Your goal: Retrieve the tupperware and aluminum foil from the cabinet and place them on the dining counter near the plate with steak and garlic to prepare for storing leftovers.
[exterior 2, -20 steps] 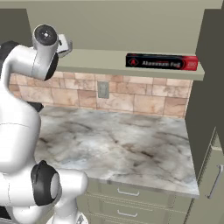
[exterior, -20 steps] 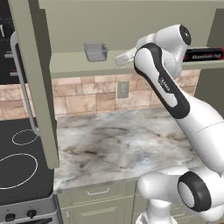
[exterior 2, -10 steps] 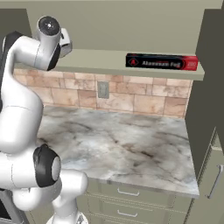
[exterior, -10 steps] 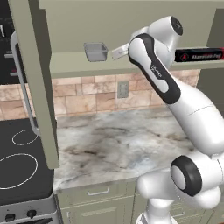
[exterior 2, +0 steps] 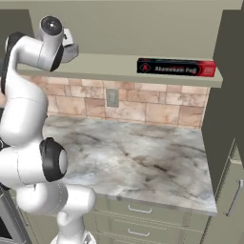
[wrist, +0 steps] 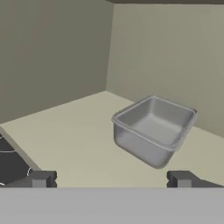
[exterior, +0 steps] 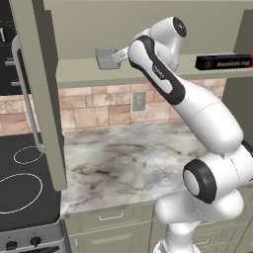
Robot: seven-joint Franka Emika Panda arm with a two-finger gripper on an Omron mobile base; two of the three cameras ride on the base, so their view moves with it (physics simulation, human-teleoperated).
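Observation:
The tupperware point(wrist: 153, 129), a small grey translucent tub, stands upright on the open cabinet's shelf point(exterior: 79, 74), at its left part point(exterior: 105, 58) point(exterior 2: 71, 52). My gripper point(wrist: 111, 179) is open just short of the tub, fingertips point(wrist: 41, 178) spread wide with nothing between them. In the left base view the gripper point(exterior: 115, 56) sits right beside the tub's right side. The aluminum foil point(exterior: 230, 62) point(exterior 2: 176, 67), a long black box with a red end, lies further right on the same shelf. The dining counter, plate, steak and garlic are out of view.
The cabinet's open door point(exterior: 42, 94) hangs at the left, edge toward me. Below the shelf are a tiled backsplash point(exterior 2: 143, 105) and a marbled worktop point(exterior: 123, 163) on green drawers. A black stovetop point(exterior: 20, 188) lies to the left.
The arm has swung left and forward along the shelf, bringing the hand from well right of the tupperware to right beside it. The jaws stayed open.

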